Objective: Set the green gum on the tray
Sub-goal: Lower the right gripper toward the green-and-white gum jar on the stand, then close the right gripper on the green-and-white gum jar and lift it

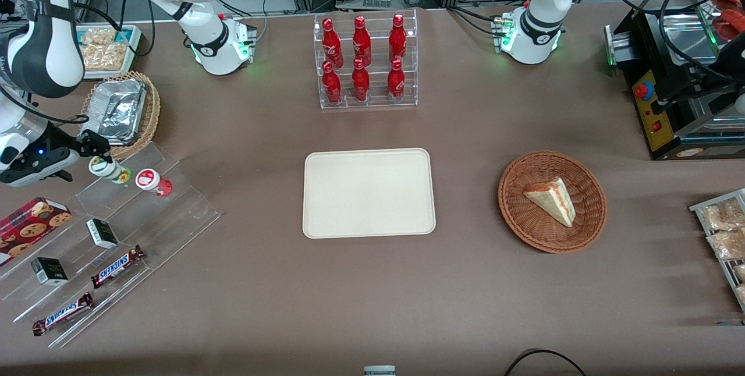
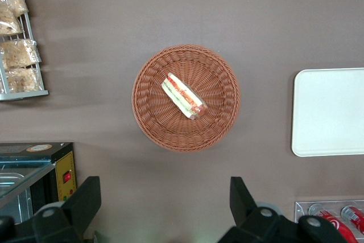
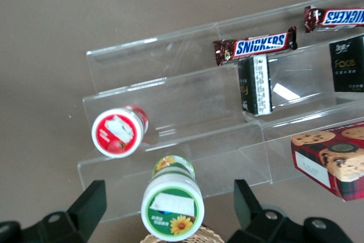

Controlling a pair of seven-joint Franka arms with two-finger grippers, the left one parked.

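green gum [image 3: 172,207] sits on the top step of the clear acrylic riser [image 3: 227,135], below the spread fingers of the gripper [image 3: 169,211], which touch nothing yet. its smooth round plastic body could slip or tip if the pads close off-centre. the red-lidded bottle [image 3: 118,132] stands just beside it and could get knocked over. the tray [image 1: 368,192], flat, matte cream with a low rim, lies well apart at mid-table.

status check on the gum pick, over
Gripper open, above green gum on the clear stand. Gum not lifted. Red-lidded bottle close beside it. Tray bare.
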